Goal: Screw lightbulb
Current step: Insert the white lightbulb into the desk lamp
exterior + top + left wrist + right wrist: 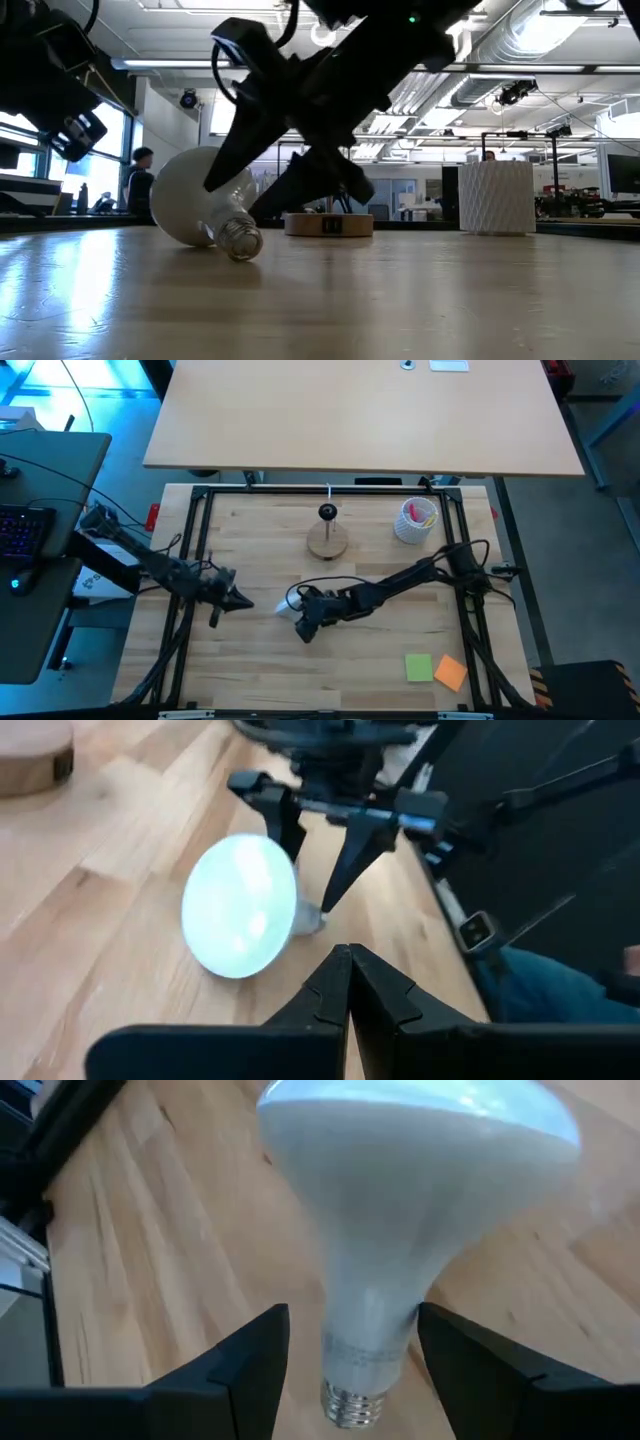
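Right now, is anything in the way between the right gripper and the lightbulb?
Nothing visible. The right gripper is open, its fingers either side of the lightbulb neck as it lies on the table. The left gripper waits nearby, shut.

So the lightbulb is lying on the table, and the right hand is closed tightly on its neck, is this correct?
Not quite. The lightbulb is lying on the table, but the right hand is open: in the right wrist view its fingers stand on either side of the neck with a gap, not gripping it.
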